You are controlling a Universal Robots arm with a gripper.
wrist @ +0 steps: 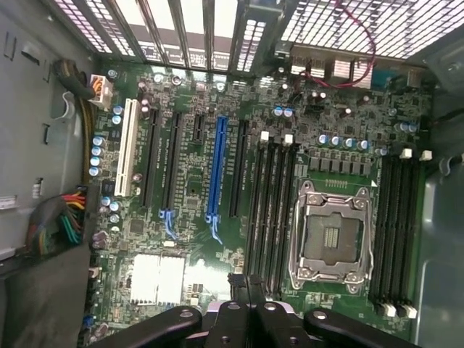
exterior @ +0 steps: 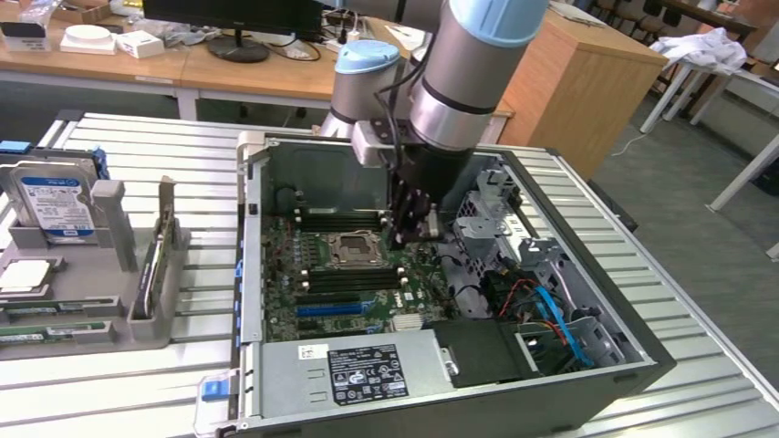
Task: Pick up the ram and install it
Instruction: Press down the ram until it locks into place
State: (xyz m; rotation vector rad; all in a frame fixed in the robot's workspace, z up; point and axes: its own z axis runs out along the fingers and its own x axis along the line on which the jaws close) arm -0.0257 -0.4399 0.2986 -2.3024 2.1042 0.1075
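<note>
Gripper (exterior: 414,228) down inside PC case (exterior: 633,360), over the mobo (wrist: 196,188).
Fingers pinched on thin dark ram stick (wrist: 246,280), edge-on betw. the tips, hovering just above DIMM slots (wrist: 270,210) beside CPU socket (wrist: 330,235).

Item 1, your arm: one silver-grey tubular robot arm (exterior: 469,82) with light-blue joint caps, entering from the top of the exterior view and descending steeply.
Item 2, your wrist: grey cylindrical wrist joint (exterior: 365,78), blue-capped, just above the gripper in the exterior view.
Item 3, your tool: black gripper (exterior: 413,233), hanging vertical, tip down; its black linkage bars (wrist: 181,319) splay to either side in the wrist view.
</note>
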